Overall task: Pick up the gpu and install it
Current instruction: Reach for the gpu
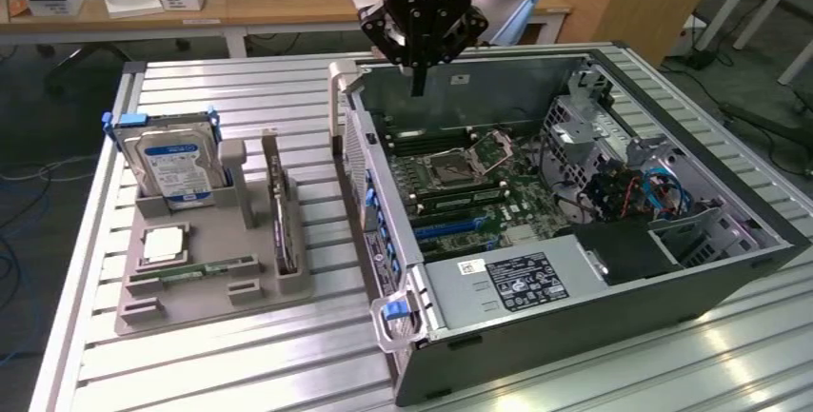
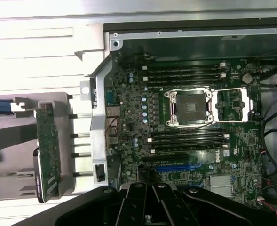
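Observation:
The gpu [image 1: 284, 217] stands on its edge in a slot of the grey holder [image 1: 209, 288], at the exterior view's left of the open computer case [image 1: 559, 269]. In the wrist view the gpu [image 2: 48, 150] shows its greenish circuit-board side. My gripper [image 1: 417, 87] hangs above the case's far wall, over the motherboard [image 1: 470, 184], well apart from the gpu. Its fingers are shut together with nothing between them. The gripper [image 2: 150, 188] looks down on the motherboard [image 2: 185, 141], the processor socket [image 2: 190, 107] and a blue expansion slot [image 2: 176, 167].
The holder also carries a blue-labelled hard drive [image 1: 178, 160], a processor chip [image 1: 166, 241] and a memory stick [image 1: 204, 267]. Cables [image 1: 635, 193] and a power supply [image 1: 521, 284] fill the case's near side. The slatted metal table [image 1: 228, 374] runs around everything.

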Controlling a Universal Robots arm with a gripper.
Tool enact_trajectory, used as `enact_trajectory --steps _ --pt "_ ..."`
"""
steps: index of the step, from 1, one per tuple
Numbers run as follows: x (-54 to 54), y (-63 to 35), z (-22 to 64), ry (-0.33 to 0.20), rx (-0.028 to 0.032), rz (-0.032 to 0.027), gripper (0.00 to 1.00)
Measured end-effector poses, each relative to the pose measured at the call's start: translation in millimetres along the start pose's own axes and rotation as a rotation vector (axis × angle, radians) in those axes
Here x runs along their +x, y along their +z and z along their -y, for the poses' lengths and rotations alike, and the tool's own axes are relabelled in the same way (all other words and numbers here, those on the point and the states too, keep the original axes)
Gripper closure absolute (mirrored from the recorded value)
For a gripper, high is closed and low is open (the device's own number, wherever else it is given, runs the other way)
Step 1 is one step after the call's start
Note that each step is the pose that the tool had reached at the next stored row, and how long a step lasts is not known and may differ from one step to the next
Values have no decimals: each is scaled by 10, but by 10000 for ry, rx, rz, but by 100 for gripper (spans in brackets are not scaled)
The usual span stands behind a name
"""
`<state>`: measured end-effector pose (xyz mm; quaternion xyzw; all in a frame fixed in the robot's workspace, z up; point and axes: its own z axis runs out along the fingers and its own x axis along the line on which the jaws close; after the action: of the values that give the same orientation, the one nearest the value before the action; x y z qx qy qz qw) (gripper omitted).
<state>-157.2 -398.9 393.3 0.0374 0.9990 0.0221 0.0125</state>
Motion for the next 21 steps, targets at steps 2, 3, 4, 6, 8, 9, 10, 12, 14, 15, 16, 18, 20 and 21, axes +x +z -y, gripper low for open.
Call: enact_trajectory --steps 2,3,4,6,8,9,10,12,14,15,16,18,20,21 --pt "24 -1 2 1 0 0 90" --pt "38 -1 3 1 0 0 90" --pt "52 -1 4 1 -1 0 90" --pt "78 -2 6 1 0 0 90" --pt "102 -3 8 0 1 0 90" --pt "114 -3 8 1 0 0 90" --pt "128 -3 10 0 0 0 90" --pt "160 -4 12 0 0 0 90" --pt "188 -5 14 1 0 0 90" --pt "202 -5 15 0 0 0 90" --pt "218 -6 16 1 0 0 90" --pt "246 -6 18 2 0 0 90" --pt "274 -7 20 1 0 0 90" --pt "287 -8 21 0 1 0 90"
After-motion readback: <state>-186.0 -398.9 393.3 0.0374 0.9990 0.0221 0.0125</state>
